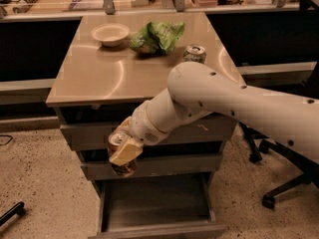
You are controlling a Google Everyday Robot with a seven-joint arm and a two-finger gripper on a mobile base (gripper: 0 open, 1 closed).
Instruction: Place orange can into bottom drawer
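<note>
The orange can (117, 138) is off the ground, in front of the drawer cabinet (219, 128) at its left side, level with the middle drawer front. It is a small cylinder with a round silver top and a dark mottled body, tilted slightly. The gripper (122, 153) is clenched around it, one flat tan pad (125, 151) lying across its side. The smooth white arm (224, 98) crosses the cabinet's front from the right, thick and rounded, with small dark dots along its shell.

The bottom drawer (112, 203) stands pulled out at the cabinet's base, directly under the can – a deep grey metal box with plain walls and a flat floor.

On the cabinet's glossy tan top sit a shallow cream bowl (110, 34) at the back left, a crumpled green bag (157, 36) at the back centre, and a silver can (194, 53) toward the right edge – just behind the arm.

An office chair (279, 188) with a black wheeled base stands to the cabinet's right on speckled flooring.
</note>
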